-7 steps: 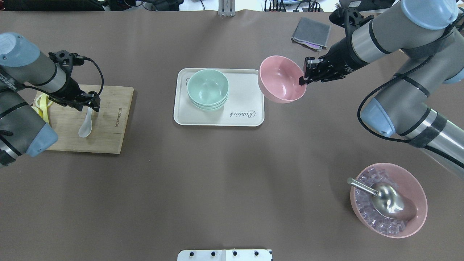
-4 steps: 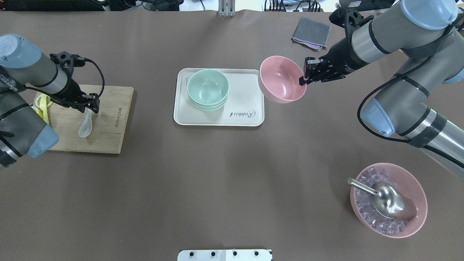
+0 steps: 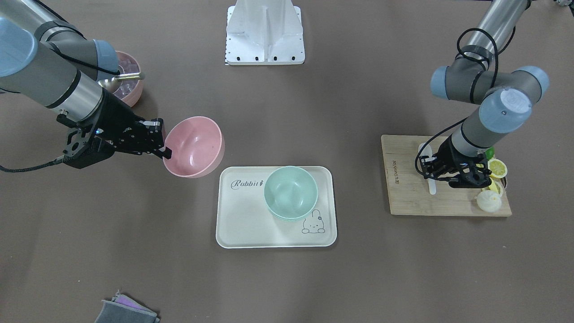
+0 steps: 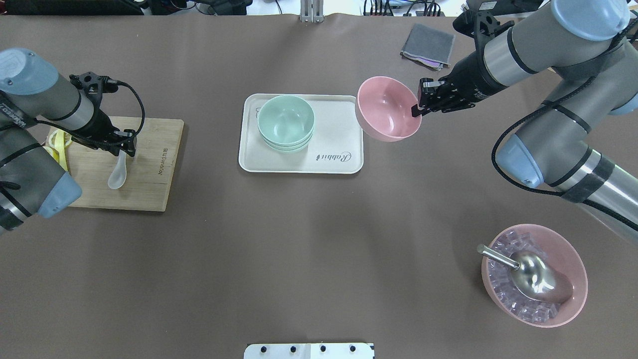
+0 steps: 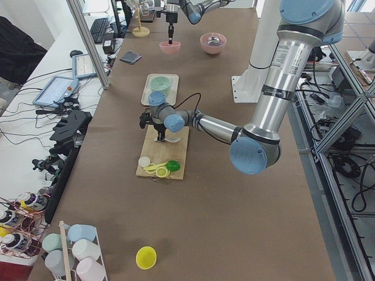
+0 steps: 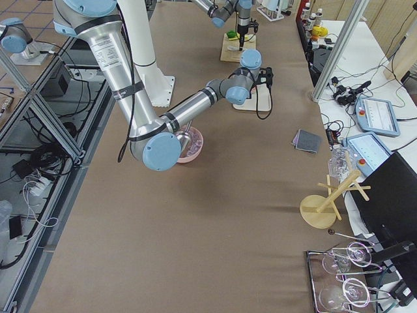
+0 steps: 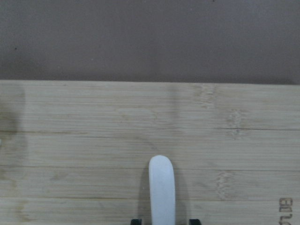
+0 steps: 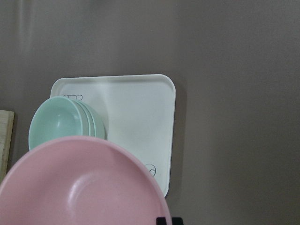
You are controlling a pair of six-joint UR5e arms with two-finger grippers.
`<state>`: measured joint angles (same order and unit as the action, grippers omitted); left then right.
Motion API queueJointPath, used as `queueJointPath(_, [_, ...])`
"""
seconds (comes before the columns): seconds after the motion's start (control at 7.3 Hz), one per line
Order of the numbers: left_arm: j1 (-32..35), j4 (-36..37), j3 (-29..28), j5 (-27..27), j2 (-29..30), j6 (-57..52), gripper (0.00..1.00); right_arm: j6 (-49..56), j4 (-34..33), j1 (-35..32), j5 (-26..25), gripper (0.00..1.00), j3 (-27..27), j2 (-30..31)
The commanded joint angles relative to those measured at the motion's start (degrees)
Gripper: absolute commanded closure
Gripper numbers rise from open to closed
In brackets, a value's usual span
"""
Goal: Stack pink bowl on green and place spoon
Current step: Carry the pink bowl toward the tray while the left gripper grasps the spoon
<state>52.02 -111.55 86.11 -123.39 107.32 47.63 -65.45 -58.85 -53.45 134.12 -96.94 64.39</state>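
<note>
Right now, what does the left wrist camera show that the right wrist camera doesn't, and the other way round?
Only the left wrist view shows the white spoon, its handle end lying on the wooden cutting board between the left claw's finger tips. Only the right wrist view shows the pink bowl held up, the stacked mint-green bowls and the cream tray beneath them. Both show the brown table cover.

Even, bright overhead light throws soft shadows on the brown table (image 4: 319,239); wrist views look slightly soft.
</note>
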Motion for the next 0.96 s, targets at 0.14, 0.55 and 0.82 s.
queueJointPath(0.14, [-0.16, 0.01, 1.15, 1.31, -0.17, -0.08, 1.0, -2.3, -0.13, 0.1, 0.0, 1.0, 0.0, -1.98])
queueJointPath(0.55, [0.72, 0.46, 5.99, -1.32, -2.28, -0.87, 1.0, -4.68, -0.3, 0.98, -2.44, 1.0, 2.09, -5.67])
queueJointPath(0.82, [0.89, 0.72, 7.31, -1.33, -2.02, -0.79, 1.0, -5.38, -0.04, 3.6, -7.0, 1.0, 6.83, -9.7])
